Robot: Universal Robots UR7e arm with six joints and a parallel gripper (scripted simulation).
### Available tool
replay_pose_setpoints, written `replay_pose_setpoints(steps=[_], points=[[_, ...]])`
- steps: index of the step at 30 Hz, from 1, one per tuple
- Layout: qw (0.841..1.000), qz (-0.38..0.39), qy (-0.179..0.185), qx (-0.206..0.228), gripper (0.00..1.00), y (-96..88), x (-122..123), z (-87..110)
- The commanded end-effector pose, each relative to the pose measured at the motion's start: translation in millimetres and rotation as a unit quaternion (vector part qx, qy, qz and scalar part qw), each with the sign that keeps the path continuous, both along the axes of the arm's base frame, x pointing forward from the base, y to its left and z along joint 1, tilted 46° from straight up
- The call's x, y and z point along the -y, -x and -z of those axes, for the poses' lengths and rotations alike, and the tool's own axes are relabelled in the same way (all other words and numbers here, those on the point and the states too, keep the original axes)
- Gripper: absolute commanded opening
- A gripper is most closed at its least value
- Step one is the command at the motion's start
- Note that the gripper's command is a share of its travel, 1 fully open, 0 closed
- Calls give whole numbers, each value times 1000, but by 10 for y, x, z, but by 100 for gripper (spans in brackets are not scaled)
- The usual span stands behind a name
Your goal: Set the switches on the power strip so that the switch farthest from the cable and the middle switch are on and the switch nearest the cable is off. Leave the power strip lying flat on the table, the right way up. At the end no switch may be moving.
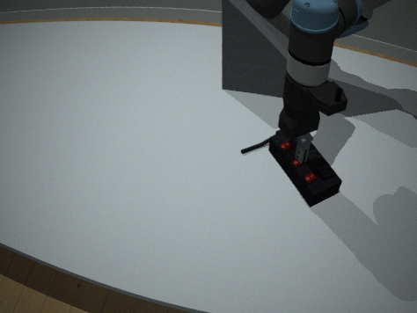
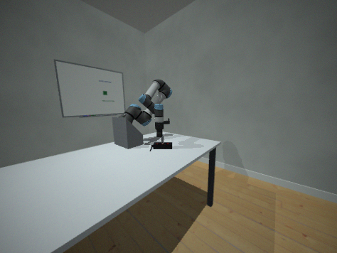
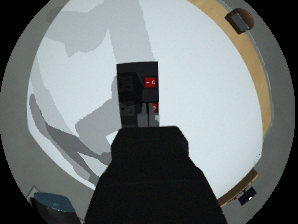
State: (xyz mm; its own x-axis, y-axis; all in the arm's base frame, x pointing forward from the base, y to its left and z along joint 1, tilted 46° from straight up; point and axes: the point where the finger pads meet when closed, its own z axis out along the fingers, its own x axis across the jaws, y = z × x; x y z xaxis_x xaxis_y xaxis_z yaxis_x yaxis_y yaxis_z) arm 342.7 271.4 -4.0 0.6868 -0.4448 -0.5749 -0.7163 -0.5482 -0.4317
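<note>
Where it lies flat on the white rectangular table top [image 1: 132, 132], right way up, the black oblong power strip [image 1: 323, 190] sits just in front of the robot's grey wedge-shaped pedestal [image 1: 246, 57], set at an angle, w/ its short black cable [image 1: 255, 148] poking out of the end nearest the pedestal. Three red rocker switches run along one long side: the switch nearest the cable [image 1: 285, 145], the middle switch [image 1: 296, 163] and the switch farthest from the cable [image 1: 310, 178]; which way each is rocked can't be told at this res. Right above the strip, the grey two-finger gripper [image 1: 303, 151] points straight down, fingers clenched tight together w/ nothing between them, tips at or just over the middle switch; actual contact can't be judged. In the wrist view the strip [image 3: 139, 92] shows beyond the dark gripper body, 2 red switches visible on its right edge. Above the gripper rises the black, silver and blue-capped arm [image 1: 314, 26]. Exterior view: the arm [image 2: 156, 103] folds off the pedestal near the table's far end, a whiteboard [image 2: 89, 89] on the grey wall behind, wooden plank floor [image 2: 249, 220] below.
</note>
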Motion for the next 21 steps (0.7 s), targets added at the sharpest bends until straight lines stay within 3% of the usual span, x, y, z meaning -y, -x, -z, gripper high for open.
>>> replay_pose_setpoints(steps=[1,21], points=[[1000,0,0,0,0,-1,-15,15],[1000,0,0,0,0,2,-30,30]])
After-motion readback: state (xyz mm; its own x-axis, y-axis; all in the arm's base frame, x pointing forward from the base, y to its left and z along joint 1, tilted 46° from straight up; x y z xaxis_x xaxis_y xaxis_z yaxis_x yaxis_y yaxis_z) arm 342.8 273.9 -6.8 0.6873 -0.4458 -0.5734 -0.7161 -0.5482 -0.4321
